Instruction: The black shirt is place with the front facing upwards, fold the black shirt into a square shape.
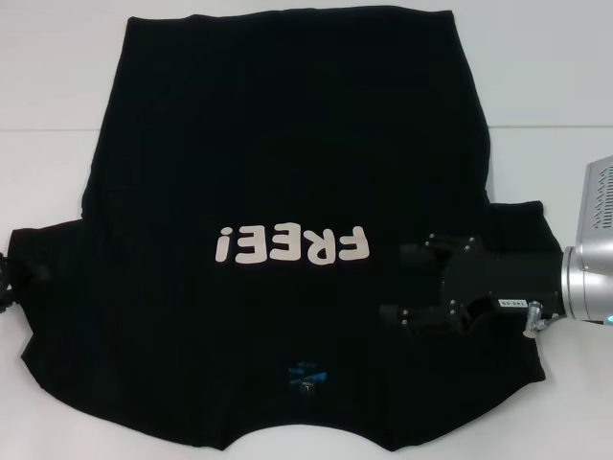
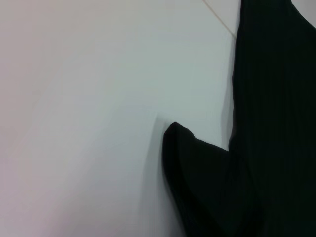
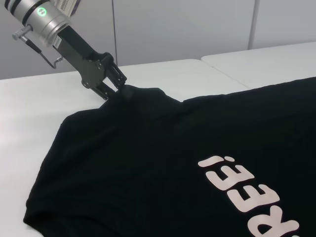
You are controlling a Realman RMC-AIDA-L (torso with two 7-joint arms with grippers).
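Observation:
The black shirt (image 1: 287,144) lies spread front-up on the white table, its white "FREE!" lettering (image 1: 292,246) upside down to me and its blue neck label (image 1: 306,374) near the front edge. My right gripper (image 1: 407,283) hovers open over the shirt beside its right sleeve, fingers pointing left with nothing between them. My left gripper (image 3: 112,90) shows in the right wrist view, closing on the tip of the left sleeve; in the head view only a sliver of it shows at the left border (image 1: 8,273). The left wrist view shows that sleeve tip (image 2: 197,173).
The white table (image 1: 57,96) extends around the shirt on the left and far side. A seam (image 1: 546,127) divides it from an adjoining table (image 3: 266,61). A pale panelled wall stands behind in the right wrist view.

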